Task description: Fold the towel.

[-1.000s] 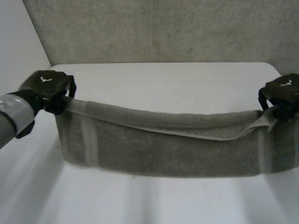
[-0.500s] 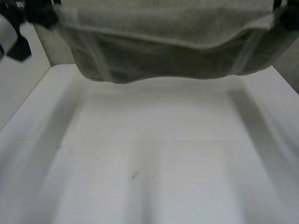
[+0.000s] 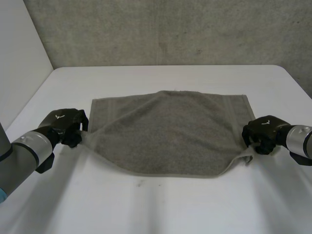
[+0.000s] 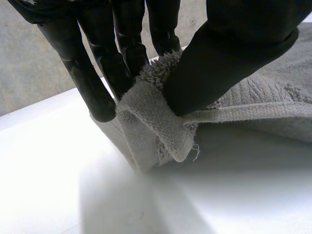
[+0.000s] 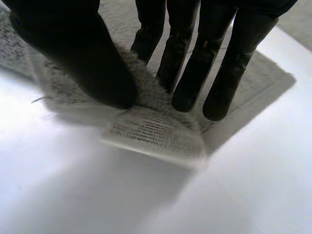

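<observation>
Down from the air since half a second ago, your left hand (image 3: pixel 66 127) and right hand (image 3: pixel 265 134) now sit low on the surface (image 3: pixel 161 209). A second back they held the towel (image 3: pixel 170 129) hanging doubled between them. Each is clamped on a near corner: the left pinches a bunched corner between thumb and fingers (image 4: pixel 126 44), the right pinches the one bearing the label (image 5: pixel 153 134). Outward from them the towel lies spread flat, its long axis running hand to hand and its far edge well beyond both. Your fold, I judge, carries these corners to that edge.
</observation>
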